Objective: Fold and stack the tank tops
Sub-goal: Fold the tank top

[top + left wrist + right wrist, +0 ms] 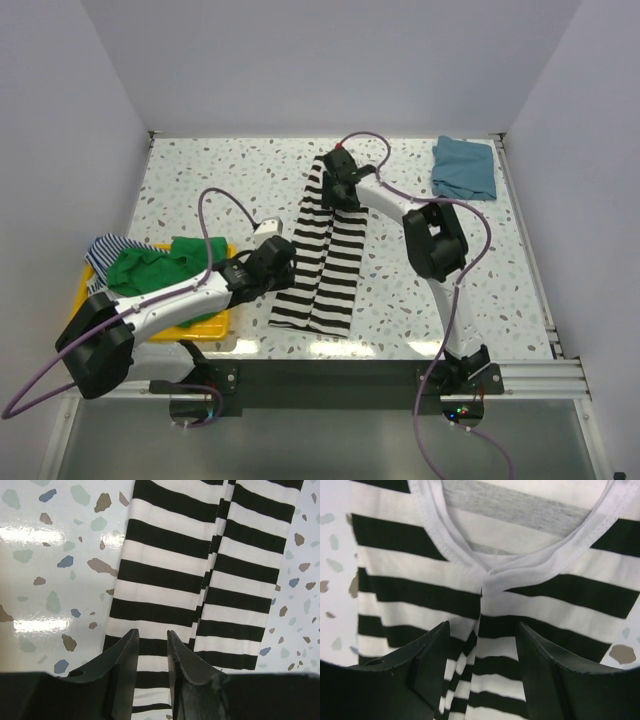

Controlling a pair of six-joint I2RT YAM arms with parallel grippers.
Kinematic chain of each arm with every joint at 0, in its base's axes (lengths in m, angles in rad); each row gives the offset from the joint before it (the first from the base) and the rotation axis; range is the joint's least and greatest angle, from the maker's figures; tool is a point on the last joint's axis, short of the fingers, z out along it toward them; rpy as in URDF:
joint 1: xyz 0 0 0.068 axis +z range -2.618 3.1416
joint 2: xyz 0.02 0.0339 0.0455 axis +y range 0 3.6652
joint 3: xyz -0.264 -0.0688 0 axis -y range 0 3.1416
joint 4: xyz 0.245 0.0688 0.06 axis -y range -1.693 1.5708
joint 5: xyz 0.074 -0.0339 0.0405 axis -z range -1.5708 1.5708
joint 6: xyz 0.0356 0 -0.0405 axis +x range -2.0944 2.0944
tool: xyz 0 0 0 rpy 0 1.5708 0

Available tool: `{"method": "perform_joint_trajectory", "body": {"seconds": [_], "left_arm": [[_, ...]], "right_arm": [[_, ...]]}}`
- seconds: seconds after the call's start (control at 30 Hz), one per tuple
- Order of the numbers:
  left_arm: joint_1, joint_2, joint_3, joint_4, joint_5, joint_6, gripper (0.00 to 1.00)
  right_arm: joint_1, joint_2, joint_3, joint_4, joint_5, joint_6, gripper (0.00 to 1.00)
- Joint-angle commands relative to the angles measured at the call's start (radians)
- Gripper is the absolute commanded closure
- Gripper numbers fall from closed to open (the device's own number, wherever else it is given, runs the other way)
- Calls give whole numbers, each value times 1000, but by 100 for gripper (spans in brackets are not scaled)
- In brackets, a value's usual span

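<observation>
Left tool (152, 632) and right tool (482, 627) — both parted, gripping nothing — hang over the striped tank top (330, 262).

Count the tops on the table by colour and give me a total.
Black-and-white striped top: 1
Teal-blue top: 1
Green top: 1
Thin blue-striped top: 1
Total: 4

The black-and-white striped top (420, 592) lies flat and fills most of the view. Its white neckline (451, 542) scoops down to a point at centre. Two folded edges meet there and run down as a seam. The claw (482, 630) sits over that seam, jaws apart, perhaps touching the cloth. Speckled surface (332, 555) shows at left.
</observation>
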Motion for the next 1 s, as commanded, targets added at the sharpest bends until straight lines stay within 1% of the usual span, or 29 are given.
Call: {"method": "perform_joint_trajectory", "body": {"seconds": [0.0, 0.2, 0.23, 0.3, 0.33, 0.4, 0.43, 0.5, 0.53, 0.57, 0.63, 0.73, 0.77, 0.8, 0.87, 0.93, 0.97], "left_arm": [[9, 0, -15, 42, 33, 20, 66], [38, 17, 14, 55, 48, 38, 66], [46, 26, 20, 59, 62, 52, 66], [69, 38, 36, 71, 75, 61, 66], [78, 50, 42, 76, 94, 72, 66], [98, 66, 62, 85, 111, 83, 66], [104, 83, 70, 88, 125, 95, 66], [118, 101, 99, 91, 134, 107, 66], [124, 116, 115, 90, 148, 117, 66], [127, 124, 125, 95, 153, 120, 66], [136, 147, 145, 104, 160, 130, 65], [148, 173, 166, 108, 168, 143, 63], [148, 176, 169, 111, 170, 146, 62], [155, 181, 169, 119, 171, 149, 60], [165, 189, 169, 118, 170, 156, 59], [173, 193, 156, 116, 162, 161, 52], [182, 195, 146, 116, 161, 160, 49]], "right_arm": [[-18, 70, 83, -48, 77, -61, 42], [-61, 216, 301, -124, 36, -155, 43], [-72, 236, 360, -139, 37, -170, 43], [-81, 301, 433, -157, 31, -183, 42], [-92, 323, 500, -171, 25, -189, 42], [-103, 380, 584, -174, 5, -196, 41], [-115, 395, 603, -170, 7, -198, 40], [-124, 408, 615, -138, -12, -200, 38], [-133, 406, 600, -87, -15, -203, 37], [-136, 403, 591, -57, -18, -206, 32], [-141, 403, 580, 12, -32, -227, 30], [-141, 383, 577, 78, -36, -252, 21], [-143, 372, 577, 85, -35, -253, 16], [-143, 359, 576, 91, -33, -258, 14], [-143, 301, 580, 88, -21, -276, 9], [-143, 239, 565, 70, -6, -279, 6], [-143, 172, 551, 63, -9, -278, 4]]}}
